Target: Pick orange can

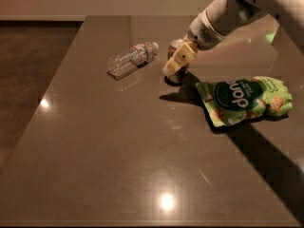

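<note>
While standing upright on the dark table [118, 151], shows only in part: orange can [181, 73], with silver top and lower body visible and the middle covered by the gripper [179, 61]. Comes at the can from above and to the right, on a white arm [228, 13] slanting in from the top right corner. Lays a pale yellow tip across the front of the can, overlapping it in this view. Cannot tell how far open the claw, nor whether gripping the can or merely hanging in front of it. Cannot tell contact either.

Left of the can and a little farther back, well apart from it: clear plastic bottle [132, 60], lying on its side, cap end pointing toward the can. Right of the can and nearer the camera: green snack bag [244, 99], lying flat, printed face up, left corner just beside the can's base. Directly in front of the can, reaching toward the bag's left edge: dark shadow [178, 96] on the tabletop. Well in front of the can, close to the table's near edge: bright spot of reflected light [166, 202]. Far left of the can, near the table's left edge: fainter second glint [43, 102].
</note>
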You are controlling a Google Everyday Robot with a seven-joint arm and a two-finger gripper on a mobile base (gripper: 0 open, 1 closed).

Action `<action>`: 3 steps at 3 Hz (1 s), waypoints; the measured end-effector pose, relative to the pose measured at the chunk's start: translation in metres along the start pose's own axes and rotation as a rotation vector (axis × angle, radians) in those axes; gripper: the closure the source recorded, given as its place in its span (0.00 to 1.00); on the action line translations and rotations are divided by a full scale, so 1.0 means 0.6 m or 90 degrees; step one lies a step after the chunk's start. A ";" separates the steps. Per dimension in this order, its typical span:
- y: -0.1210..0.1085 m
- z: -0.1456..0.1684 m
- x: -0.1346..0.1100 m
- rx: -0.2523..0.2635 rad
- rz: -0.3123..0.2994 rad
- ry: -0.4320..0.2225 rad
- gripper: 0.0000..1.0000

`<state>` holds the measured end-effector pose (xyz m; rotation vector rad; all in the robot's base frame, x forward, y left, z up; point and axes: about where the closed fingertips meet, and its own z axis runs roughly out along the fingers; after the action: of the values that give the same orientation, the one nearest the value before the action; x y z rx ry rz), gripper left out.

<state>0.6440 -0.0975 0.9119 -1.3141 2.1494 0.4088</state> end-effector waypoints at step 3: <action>0.057 -0.068 -0.071 -0.023 -0.065 -0.031 0.95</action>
<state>0.6159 -0.0730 0.9688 -1.4128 2.0329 0.4352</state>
